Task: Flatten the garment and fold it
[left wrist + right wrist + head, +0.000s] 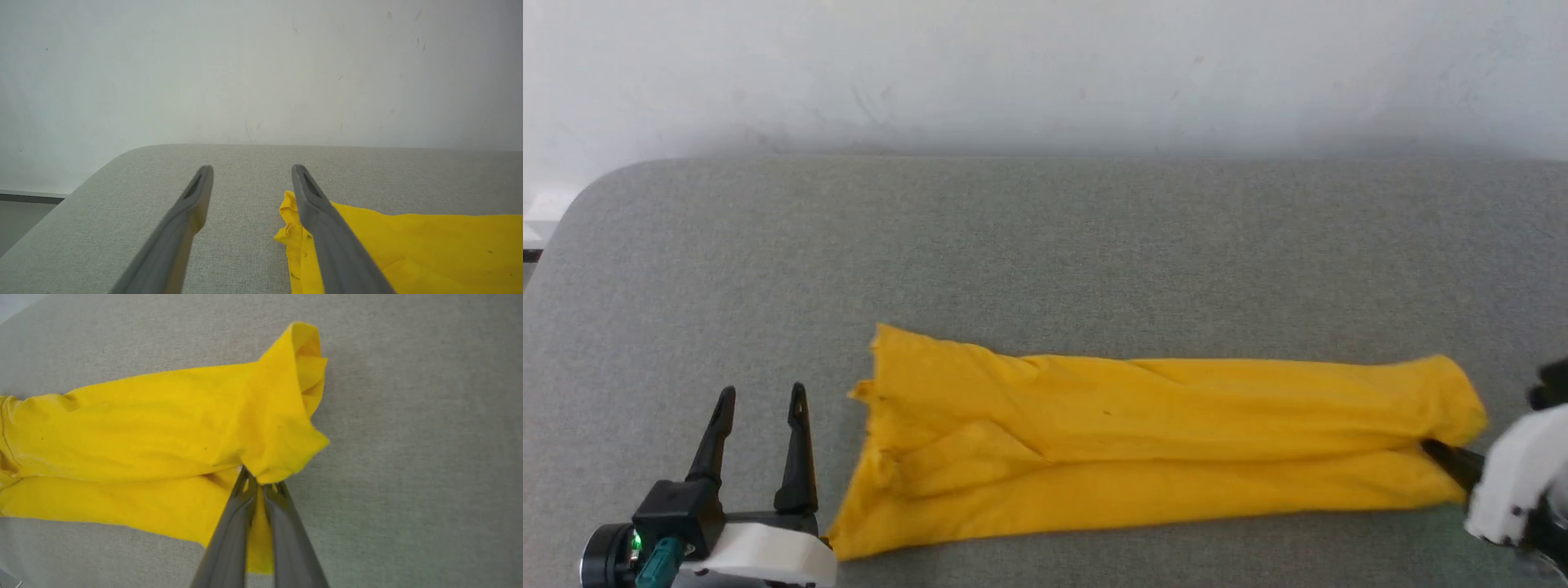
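One garment, two grippers and one surface, listed for you from left to right across the head view.

Item 1: left gripper (762, 392), lower left. It has two long, dark, matte, tapered fingers, spread apart with nothing between them. A green light (636, 541) glows at its base. The fingers stand just beside the garment's left end.

Item 2: garment (1143, 433), lower centre to lower right. The thin, soft, creased mustard-yellow cloth has a few tiny dark specks and lies flat as a long band.

Item 3: right gripper (1431, 446), lower right edge. Your right wrist view shows the fingers pinched together on the garment's (143, 424) right end.

Item 4: surface (1045, 245). It is grey woven fabric with a rounded corner at upper left, and a pale wall (1045, 73) stands above it.
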Available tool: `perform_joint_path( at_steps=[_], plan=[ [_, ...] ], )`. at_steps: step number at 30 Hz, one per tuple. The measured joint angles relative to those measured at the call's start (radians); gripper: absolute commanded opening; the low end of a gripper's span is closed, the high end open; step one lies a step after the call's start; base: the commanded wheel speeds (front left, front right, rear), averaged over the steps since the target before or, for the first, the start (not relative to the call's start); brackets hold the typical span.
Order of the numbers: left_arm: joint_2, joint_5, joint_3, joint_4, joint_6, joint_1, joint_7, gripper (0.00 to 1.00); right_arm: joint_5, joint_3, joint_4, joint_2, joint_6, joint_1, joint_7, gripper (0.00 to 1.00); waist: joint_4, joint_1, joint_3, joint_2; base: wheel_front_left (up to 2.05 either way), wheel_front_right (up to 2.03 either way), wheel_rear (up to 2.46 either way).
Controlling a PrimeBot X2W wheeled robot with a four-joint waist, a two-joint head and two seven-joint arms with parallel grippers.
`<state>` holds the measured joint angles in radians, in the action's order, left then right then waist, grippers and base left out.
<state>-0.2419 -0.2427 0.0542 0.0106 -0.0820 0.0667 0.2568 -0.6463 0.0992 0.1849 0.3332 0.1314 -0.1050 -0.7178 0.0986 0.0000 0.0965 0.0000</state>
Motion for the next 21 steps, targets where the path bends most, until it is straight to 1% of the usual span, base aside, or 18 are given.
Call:
perform_joint_path(
  at_steps=[5, 9, 13, 15, 17, 19, 21],
  plan=[
    [0.01, 0.006, -0.002, 0.011, 0.007, 0.009, 0.0, 1.0, 0.049, 0.16, -0.009, 0.019, 0.0, 0.085, 0.013, 0.0, -0.01, 0.0, -0.01, 0.0, 0.0, 0.0, 0.0],
    [0.014, 0.007, -0.003, 0.016, 0.011, 0.01, 0.0, 1.0, 0.084, 0.288, -0.009, 0.016, 0.0, 0.108, 0.026, 0.0, -0.005, 0.0, -0.009, 0.0, 0.0, 0.0, 0.0],
    [0.017, 0.012, -0.004, 0.018, 0.012, 0.011, 0.0, 1.0, 0.091, 0.381, -0.044, -0.023, 0.0, 0.106, 0.022, 0.0, 0.001, 0.0, -0.009, 0.0, 0.0, 0.0, 0.0],
    [0.017, 0.015, -0.004, 0.02, 0.012, 0.011, 0.0, 1.0, 0.091, 0.408, -0.067, -0.044, 0.0, 0.104, 0.003, 0.0, 0.004, 0.0, -0.01, 0.0, 0.0, 0.0, 0.0],
    [0.017, 0.015, -0.004, 0.022, 0.02, 0.011, 0.0, 1.0, 0.066, 0.423, -0.1, -0.068, 0.0, 0.094, -0.032, 0.0, 0.006, -0.0001, -0.012, 0.0, 0.0, 0.0, 0.0],
    [0.017, 0.016, -0.004, 0.024, 0.02, 0.011, 0.0, 1.0, 0.013, 0.406, -0.147, -0.104, 0.0, 0.076, -0.079, 0.0, 0.009, 0.0, -0.012, 0.0, 0.0, 0.0, 0.0],
    [0.018, 0.016, -0.004, 0.024, 0.021, 0.011, 0.0, 1.0, -0.076, 0.369, -0.197, -0.153, 0.0, 0.054, -0.126, 0.0, 0.01, 0.0, -0.012, 0.0, 0.0, 0.0, 0.0]
  ],
)
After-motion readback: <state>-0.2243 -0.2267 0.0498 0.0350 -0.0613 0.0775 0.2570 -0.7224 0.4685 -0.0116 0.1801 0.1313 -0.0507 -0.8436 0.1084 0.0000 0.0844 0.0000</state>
